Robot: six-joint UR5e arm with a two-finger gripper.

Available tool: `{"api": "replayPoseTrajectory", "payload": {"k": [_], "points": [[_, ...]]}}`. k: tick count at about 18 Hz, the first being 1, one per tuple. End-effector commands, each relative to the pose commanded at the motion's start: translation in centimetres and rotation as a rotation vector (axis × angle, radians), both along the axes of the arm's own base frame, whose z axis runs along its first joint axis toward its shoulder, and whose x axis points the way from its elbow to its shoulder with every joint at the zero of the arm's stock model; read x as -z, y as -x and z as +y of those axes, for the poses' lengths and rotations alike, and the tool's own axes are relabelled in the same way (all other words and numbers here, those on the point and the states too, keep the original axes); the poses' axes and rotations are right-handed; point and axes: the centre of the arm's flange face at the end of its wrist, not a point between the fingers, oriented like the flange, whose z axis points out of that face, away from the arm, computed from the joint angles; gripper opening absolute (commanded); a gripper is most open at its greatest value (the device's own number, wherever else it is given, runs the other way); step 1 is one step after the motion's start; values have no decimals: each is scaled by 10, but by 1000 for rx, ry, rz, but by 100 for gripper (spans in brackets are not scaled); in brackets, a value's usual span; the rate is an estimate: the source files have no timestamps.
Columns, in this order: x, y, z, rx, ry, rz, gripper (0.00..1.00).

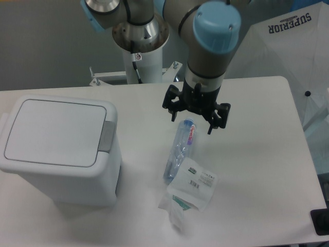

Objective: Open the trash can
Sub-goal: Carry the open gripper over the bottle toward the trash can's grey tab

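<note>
Claw up in the air, bin not yet touched.

The claw [194, 119] hangs with its fingers spread apart and nothing between them, pointing down over the middle of the surface [257, 154], just above the cap end of a clear bottle [180, 149] lying flat. The forearm drops almost straight down from the blue elbow cap. Just beside the bottle, nearer the front edge, lies a crinkled plastic packet [189, 193]. The trash can [59, 149] sits well apart at the surface's left side, lid flat and shut, its grey latch tab [107, 137] facing the claw. I'd say this is the approach step: next the claw needs to travel left and come down on that tab.
</note>
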Motion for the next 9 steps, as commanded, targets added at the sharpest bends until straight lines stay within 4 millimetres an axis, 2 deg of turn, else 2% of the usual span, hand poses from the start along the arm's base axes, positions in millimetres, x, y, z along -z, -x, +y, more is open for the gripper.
{"api": "replayPoseTrajectory", "payload": {"k": [5,9], "points": [[4,-5,6,-30,7,-21,100],[0,-23,23,-121,-37,-77,100]]}}
